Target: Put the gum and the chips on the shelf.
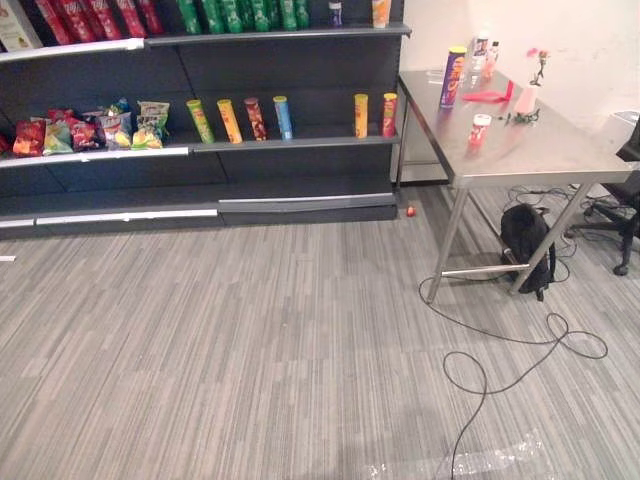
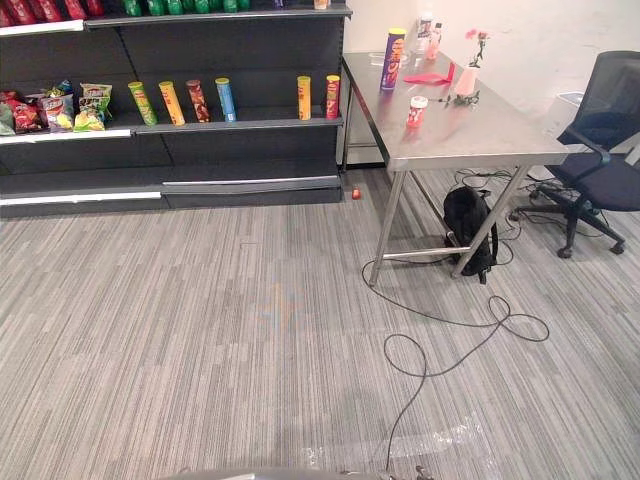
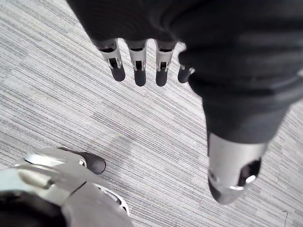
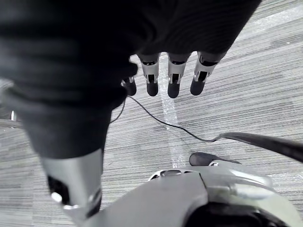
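A tall purple chips can (image 1: 453, 77) stands at the far left corner of the steel table (image 1: 545, 150) on the right. A small red and white gum tub (image 1: 480, 129) stands closer to the table's front edge. The dark shelf (image 1: 300, 141) runs along the wall on the left. Its middle board carries a row of chips cans (image 1: 230, 120) and a pile of snack bags (image 1: 90, 130). My left hand (image 3: 138, 68) hangs over the carpet with straight fingers and holds nothing. My right hand (image 4: 173, 73) hangs the same way, open and empty, far from the table.
A pink vase with a flower (image 1: 527, 95), a red flat item (image 1: 488, 96) and bottles (image 1: 482, 48) share the table. A black bag (image 1: 525, 240) lies under it, and an office chair (image 2: 600, 140) stands to its right. A small red object (image 1: 410, 211) lies by the shelf's foot.
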Robot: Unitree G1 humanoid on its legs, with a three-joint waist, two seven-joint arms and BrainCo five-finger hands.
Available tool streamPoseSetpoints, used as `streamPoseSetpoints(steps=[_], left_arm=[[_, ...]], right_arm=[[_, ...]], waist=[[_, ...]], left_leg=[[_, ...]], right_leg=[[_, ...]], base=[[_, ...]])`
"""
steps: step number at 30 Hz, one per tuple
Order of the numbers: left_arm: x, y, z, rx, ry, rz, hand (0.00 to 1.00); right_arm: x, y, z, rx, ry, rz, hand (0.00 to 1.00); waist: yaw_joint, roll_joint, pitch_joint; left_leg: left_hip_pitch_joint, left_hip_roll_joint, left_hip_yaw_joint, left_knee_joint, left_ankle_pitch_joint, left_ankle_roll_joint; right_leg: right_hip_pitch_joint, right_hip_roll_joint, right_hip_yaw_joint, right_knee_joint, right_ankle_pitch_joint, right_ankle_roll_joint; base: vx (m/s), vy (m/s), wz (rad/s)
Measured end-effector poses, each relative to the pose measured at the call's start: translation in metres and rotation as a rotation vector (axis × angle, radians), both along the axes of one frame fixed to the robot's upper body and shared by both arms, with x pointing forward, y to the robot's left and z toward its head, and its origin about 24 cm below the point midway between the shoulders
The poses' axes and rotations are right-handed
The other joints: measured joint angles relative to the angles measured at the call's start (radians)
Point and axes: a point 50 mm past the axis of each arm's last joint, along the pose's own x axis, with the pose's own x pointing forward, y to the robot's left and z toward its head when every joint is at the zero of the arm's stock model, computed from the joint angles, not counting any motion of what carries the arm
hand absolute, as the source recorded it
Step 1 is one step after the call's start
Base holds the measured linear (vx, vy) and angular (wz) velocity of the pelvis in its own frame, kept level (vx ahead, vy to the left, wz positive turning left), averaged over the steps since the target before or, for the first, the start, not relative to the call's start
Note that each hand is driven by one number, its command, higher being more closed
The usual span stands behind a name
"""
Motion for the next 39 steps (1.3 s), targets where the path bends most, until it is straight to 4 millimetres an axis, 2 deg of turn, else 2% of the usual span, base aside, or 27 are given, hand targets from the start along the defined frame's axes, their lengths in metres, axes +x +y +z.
streamPoseSetpoints(steps=[5,6,7,9,10,11,13,15,16,22,33,39], left_arm=[[0.0017,0.0010,0.0003,0.003,-0.003,0.002,0.00],[0.0015,0.0010,0.0002,0.003,-0.001,0.003,0.00],[0.0025,0.0011,0.0003,0.004,-0.002,0.004,0.00],[0.0029,0.0013,0.0002,0.005,0.002,0.005,0.00],[0.0038,0.0013,0.0003,0.005,0.001,0.004,0.00],[0.0048,0.0014,0.0002,0.004,0.002,0.004,0.00],[0.0062,0.0020,0.0002,0.007,0.013,-0.006,0.00],[0.0070,0.0017,-0.0002,-0.007,0.021,-0.009,0.00],[0.0069,0.0016,-0.0003,-0.009,0.022,-0.010,0.00],[0.0033,0.0010,-0.0019,-0.036,0.035,-0.006,0.00],[0.0005,0.0013,-0.0025,-0.036,0.045,-0.004,0.00],[0.0006,0.0019,-0.0024,-0.033,0.050,-0.020,0.00]], right_arm=[[0.0010,0.0011,-0.0003,0.004,-0.001,-0.013,0.00],[0.0006,0.0011,-0.0005,0.005,0.004,-0.019,0.00],[0.0014,0.0011,-0.0006,0.006,0.005,-0.024,0.00],[0.0020,0.0013,-0.0007,0.007,0.006,-0.024,0.00],[0.0029,0.0013,-0.0006,0.007,0.005,-0.025,0.00],[0.0043,0.0013,-0.0006,0.010,0.004,-0.027,0.00],[0.0033,0.0017,-0.0014,0.042,0.019,-0.069,0.00],[-0.0005,0.0017,-0.0027,0.151,0.029,-0.187,0.00],[-0.0011,0.0019,-0.0028,0.168,0.025,-0.207,0.00],[-0.0015,0.0020,-0.0018,0.206,-0.028,-0.254,0.00],[-0.0032,0.0022,-0.0016,0.176,-0.043,-0.284,0.00],[-0.0002,0.0018,-0.0003,0.107,-0.063,-0.248,0.00]], waist=[[-0.001,0.000,0.007],[-0.001,-0.004,0.011],[-0.001,0.002,0.013],[-0.001,-0.008,0.023],[-0.001,0.003,0.022],[-0.001,-0.011,0.038],[-0.001,-0.002,0.034],[-0.001,0.001,0.037],[-0.001,-0.007,0.042],[-0.006,-0.009,0.050],[-0.008,-0.011,0.052],[-0.008,-0.012,0.058]], left_leg=[[0.030,-0.003,0.002,-0.024,-0.001,-0.004],[0.040,-0.002,0.003,-0.034,-0.001,-0.008],[0.048,0.000,0.004,-0.035,-0.005,-0.016],[0.054,0.001,0.007,-0.034,-0.010,-0.031],[0.059,0.001,0.008,-0.034,-0.009,-0.033],[0.066,0.001,0.009,-0.035,-0.010,-0.036],[0.068,0.002,0.012,-0.035,-0.010,-0.036],[0.074,0.003,0.027,-0.035,-0.010,-0.036],[0.075,0.003,0.029,-0.036,-0.010,-0.036],[0.084,0.005,0.033,-0.050,-0.001,-0.028],[0.103,0.004,0.039,-0.059,0.002,-0.026],[0.117,0.006,0.042,-0.059,-0.006,-0.038]], right_leg=[[0.031,0.005,-0.014,-0.035,0.004,0.006],[0.033,0.008,-0.015,-0.037,0.004,0.006],[0.044,0.010,-0.016,-0.038,0.004,0.006],[0.051,0.011,-0.016,-0.042,0.004,0.007],[0.055,0.010,-0.016,-0.042,0.004,0.008],[0.063,0.010,-0.016,-0.042,0.002,0.013],[0.064,0.010,-0.016,-0.042,0.000,0.016],[0.065,0.011,-0.014,-0.042,-0.002,0.019],[0.065,0.011,-0.014,-0.042,-0.004,0.022],[0.068,0.013,-0.012,-0.039,-0.004,0.021],[0.086,0.016,-0.013,-0.054,-0.003,0.020],[0.105,0.020,-0.012,-0.067,-0.003,0.020]], base=[[0.10,0.007,0.01],[0.06,-0.014,-0.03],[0.05,-0.017,-0.03],[0.02,-0.012,-0.02],[0.00,0.000,0.00],[0.00,0.000,0.00],[-0.02,-0.014,-0.01],[-0.04,-0.022,-0.05],[-0.05,-0.021,-0.09],[-0.08,-0.026,-0.03],[-0.01,-0.003,0.00],[-0.02,-0.021,-0.01]])
